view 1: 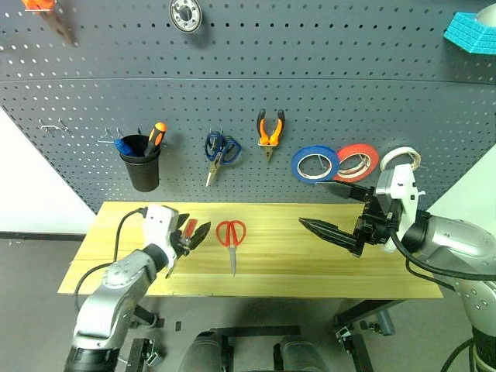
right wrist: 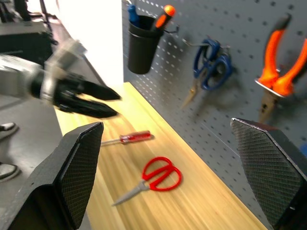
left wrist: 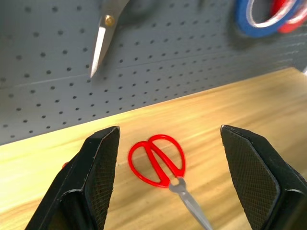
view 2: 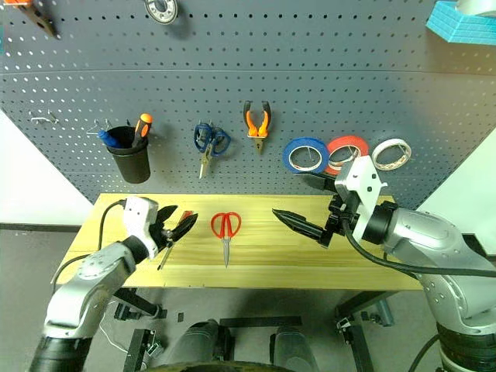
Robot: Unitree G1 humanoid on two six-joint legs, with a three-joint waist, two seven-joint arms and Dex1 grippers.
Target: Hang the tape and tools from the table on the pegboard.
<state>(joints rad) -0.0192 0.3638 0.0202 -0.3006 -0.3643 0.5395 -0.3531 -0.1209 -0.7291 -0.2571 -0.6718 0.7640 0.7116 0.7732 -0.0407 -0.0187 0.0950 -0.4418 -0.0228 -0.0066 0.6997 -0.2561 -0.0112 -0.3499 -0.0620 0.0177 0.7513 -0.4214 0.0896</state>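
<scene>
On the pegboard (view 1: 325, 77) hang the blue tape (view 1: 315, 163) and the orange-and-black pliers (view 1: 270, 130). The red-handled scissors (view 1: 231, 235) lie on the table (view 1: 310, 267), left of its middle, blades toward me. The slim red screwdriver (right wrist: 128, 138) lies to their left, partly under my left gripper (view 1: 197, 231). That gripper stands open well above the table, pointing at the scissors (left wrist: 158, 160). My right gripper (view 1: 310, 203) hovers open and empty above the table's right half, below the tape rolls.
A black cup (view 1: 142, 163) with an orange-and-black screwdriver, blue-handled scissors (view 1: 221, 149), a red-orange tape roll (view 1: 358, 162) and a white tape roll (view 1: 400, 159) also hang on the board. A metal ring (view 1: 186, 14) and a teal object (view 1: 471, 32) sit higher up.
</scene>
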